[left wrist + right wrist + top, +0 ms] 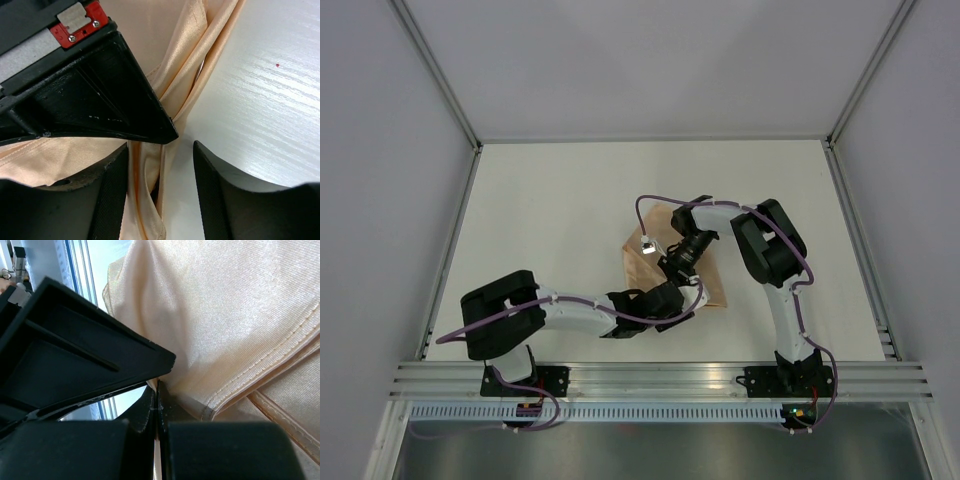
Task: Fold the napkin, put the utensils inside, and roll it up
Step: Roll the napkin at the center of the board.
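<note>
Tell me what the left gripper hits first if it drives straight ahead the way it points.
The napkin: a fold of it lies between the left gripper's open fingers, so it likely meets cloth first.

White arm links [575,312], blk joints [772,245], purple cables [650,197], blk fingers [225,190], red screwed tab [75,31].

no text, label, brand or number can be read anywhere.

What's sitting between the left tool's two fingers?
A folded edge of the peach-orange cloth napkin runs through the gap of the open left tool, a sliver of white tabletop beside it; the left wrist view shows this.
</note>
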Controlling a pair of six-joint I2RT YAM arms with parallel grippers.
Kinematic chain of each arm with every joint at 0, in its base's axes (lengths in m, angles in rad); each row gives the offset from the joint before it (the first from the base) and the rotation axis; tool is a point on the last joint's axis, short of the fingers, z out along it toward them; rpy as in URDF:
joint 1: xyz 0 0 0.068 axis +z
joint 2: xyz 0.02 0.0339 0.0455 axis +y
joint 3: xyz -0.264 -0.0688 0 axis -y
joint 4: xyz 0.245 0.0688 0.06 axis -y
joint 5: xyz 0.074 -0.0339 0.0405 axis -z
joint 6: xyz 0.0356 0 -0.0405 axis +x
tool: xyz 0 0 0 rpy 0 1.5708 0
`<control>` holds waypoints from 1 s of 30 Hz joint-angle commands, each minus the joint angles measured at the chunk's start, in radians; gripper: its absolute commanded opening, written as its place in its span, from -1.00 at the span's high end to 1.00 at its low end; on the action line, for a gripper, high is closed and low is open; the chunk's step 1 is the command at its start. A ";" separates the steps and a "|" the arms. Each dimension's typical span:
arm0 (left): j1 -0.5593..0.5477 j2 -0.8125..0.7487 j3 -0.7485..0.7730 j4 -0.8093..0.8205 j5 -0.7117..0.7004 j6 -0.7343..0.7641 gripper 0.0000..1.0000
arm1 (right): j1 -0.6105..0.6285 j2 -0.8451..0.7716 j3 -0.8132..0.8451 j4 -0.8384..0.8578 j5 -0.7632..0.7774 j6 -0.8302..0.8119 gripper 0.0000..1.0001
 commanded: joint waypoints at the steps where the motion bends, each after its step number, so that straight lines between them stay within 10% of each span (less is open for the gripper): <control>1: -0.015 0.024 0.026 0.019 -0.042 0.042 -0.14 | -0.008 0.045 0.006 0.069 0.096 -0.066 0.99; 15: -0.027 0.056 0.039 -0.013 -0.032 0.044 0.95 | -0.008 0.030 0.017 0.052 0.087 -0.060 0.99; 30: -0.027 0.039 0.023 -0.018 0.028 0.013 0.95 | -0.069 -0.148 0.037 0.044 0.055 0.001 -0.10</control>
